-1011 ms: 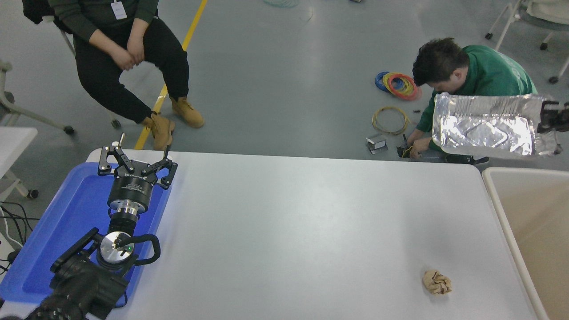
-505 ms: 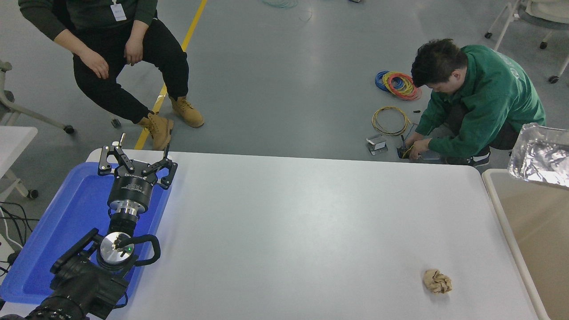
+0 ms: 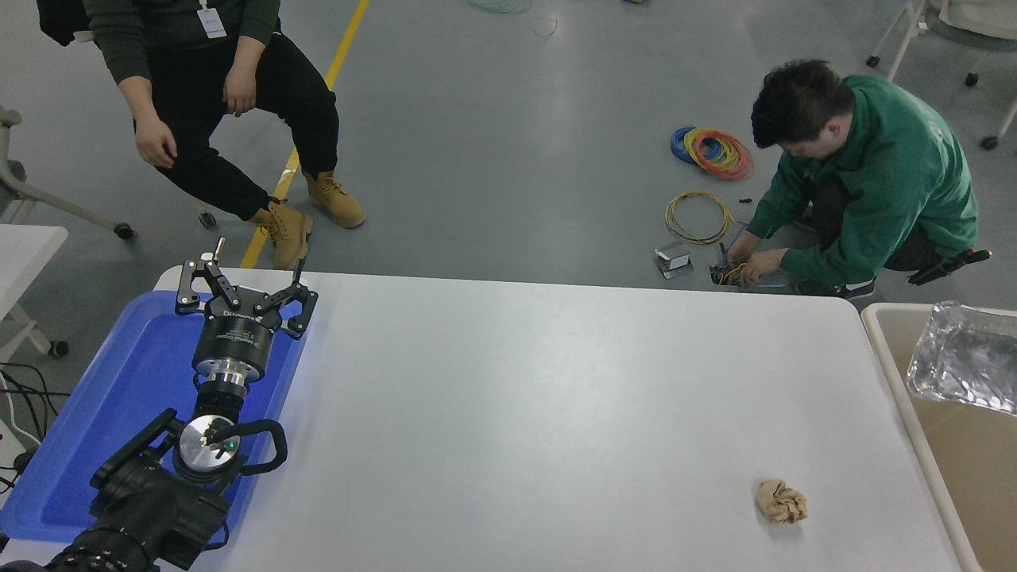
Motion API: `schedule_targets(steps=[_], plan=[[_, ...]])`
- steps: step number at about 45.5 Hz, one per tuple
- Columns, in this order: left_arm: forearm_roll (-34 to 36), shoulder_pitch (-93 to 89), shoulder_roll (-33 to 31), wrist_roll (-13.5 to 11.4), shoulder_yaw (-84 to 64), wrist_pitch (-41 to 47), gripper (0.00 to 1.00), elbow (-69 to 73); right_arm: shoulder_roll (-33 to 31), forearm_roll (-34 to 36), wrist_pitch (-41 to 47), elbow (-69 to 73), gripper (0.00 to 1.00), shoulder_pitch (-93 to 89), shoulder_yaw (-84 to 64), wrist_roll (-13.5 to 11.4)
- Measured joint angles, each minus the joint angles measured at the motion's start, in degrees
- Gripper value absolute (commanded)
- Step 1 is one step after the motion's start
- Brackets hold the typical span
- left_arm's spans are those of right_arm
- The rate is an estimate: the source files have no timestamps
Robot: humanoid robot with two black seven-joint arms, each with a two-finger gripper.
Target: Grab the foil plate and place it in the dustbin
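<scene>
The foil plate (image 3: 964, 357), shiny crinkled silver, is held over the dustbin (image 3: 895, 381) at the right edge, near its far end, partly cut off by the picture's edge. The dustbin is beige with a pale rounded rim and a tan interior. My right gripper is out of view. My left gripper (image 3: 242, 287) is parked at the lower left over the blue tray, its fingers spread open and empty.
A flat blue tray (image 3: 119, 397) lies on the table's left end under my left arm. A small crumpled tan paper ball (image 3: 781, 502) sits near the front right. A seated person is at the far left; another crouches on the floor by coloured cable coils (image 3: 711, 151).
The foil plate, held high by my right gripper beyond the table's far right corner, moved right and down and is now held over the dustbin. The right gripper has left the view.
</scene>
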Motion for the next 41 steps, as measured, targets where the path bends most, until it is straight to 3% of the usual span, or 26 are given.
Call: schedule_targets(steps=[16,19,20,26,41], plan=[[0.0,0.0,0.0,0.0,-0.01,0.0,1.0,0.0,1.89,0.13,-1.0,-2.12,0.0,-4.75,2.29,-0.09],[0.0,0.0,0.0,0.0,-0.01,0.0,1.0,0.0,2.03,0.14,-1.02,-2.19,0.48,-5.07,2.45,-0.1],[0.0,0.0,0.0,0.0,-0.01,0.0,1.0,0.0,2.07,0.14,-1.05,-2.24,0.6,-5.16,2.5,-0.1],[0.0,0.0,0.0,0.0,-0.01,0.0,1.0,0.0,2.2,0.18,-1.72,-2.37,0.98,-5.46,2.95,-0.1],[0.0,0.0,0.01,0.0,0.01,0.0,1.0,0.0,2.32,0.24,-3.55,-2.05,0.99,-5.54,4.18,-0.07]])
